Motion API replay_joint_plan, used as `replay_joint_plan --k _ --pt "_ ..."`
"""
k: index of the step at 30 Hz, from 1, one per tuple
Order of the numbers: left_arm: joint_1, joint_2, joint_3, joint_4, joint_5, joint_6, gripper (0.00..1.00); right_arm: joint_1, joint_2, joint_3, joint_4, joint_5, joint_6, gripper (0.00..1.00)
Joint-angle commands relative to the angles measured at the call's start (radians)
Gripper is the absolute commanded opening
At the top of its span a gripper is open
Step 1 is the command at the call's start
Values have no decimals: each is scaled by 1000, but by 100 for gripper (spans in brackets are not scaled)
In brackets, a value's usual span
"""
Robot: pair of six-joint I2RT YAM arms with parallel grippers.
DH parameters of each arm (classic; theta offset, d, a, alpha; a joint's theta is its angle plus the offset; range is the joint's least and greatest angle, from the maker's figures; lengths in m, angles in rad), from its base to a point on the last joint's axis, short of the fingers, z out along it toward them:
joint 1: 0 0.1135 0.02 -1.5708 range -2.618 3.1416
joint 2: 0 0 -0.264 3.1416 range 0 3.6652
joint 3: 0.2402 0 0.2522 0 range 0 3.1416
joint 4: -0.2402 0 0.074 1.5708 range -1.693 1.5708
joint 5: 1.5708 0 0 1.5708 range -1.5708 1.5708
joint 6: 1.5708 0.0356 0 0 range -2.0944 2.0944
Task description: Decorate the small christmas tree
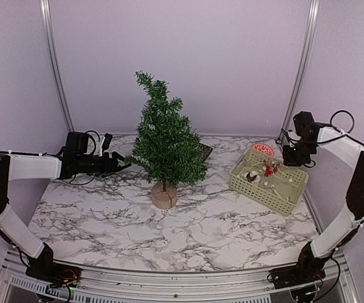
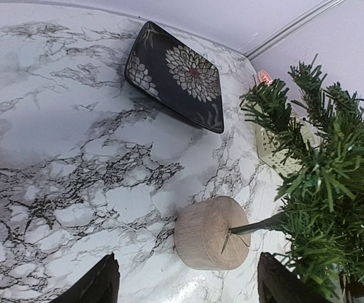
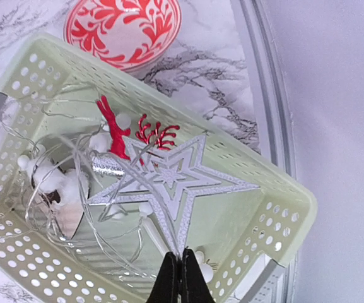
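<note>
Nearest, small christmas tree (image 1: 166,142): standing upright on the table (image 1: 106,227).
basket (image 1: 268,182): sitting to its right.
left gripper (image 1: 120,165): hovering, jaws spread, beside the lower branches.
right gripper (image 3: 180,262): pinching a silver star (image 3: 169,180) by its tip above the basket.
dark dish (image 2: 175,76): lying behind the tree.

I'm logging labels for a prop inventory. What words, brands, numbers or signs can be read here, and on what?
No readable text in any view. The dark plate shows only flower patterns, the red-and-white bowl only leafy scrolls; the silver star, green basket and tree's wooden base are unmarked.
</note>
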Motion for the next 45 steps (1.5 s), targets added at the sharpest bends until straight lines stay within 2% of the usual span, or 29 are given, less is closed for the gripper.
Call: replay_joint_plan --k 1,12,17,29,34,40,42,45 --pt "10 -68 29 -81 -38 40 76 -4 -52 26 -50 9 -9 0" --pt "17 -163 -9 -91 -72 23 76 -4 -104 63 -63 -65 -32 0" --pt "18 -173 -15 -103 -69 31 77 -4 -82 1 -52 -125 -32 0" --pt "17 -196 -23 -126 -61 46 77 -3 50 -160 155 -210 -8 0" --pt "18 -203 -20 -143 -64 58 77 -5 80 -181 172 -196 -6 13" --pt "19 -197 -15 -144 -65 63 77 -4 71 -217 170 -176 -9 19" --pt "19 -193 -13 -144 -65 63 77 -3 67 -226 174 -182 -9 15" --pt "20 -190 -12 -143 -61 64 77 -4 64 -220 167 -191 -11 1"
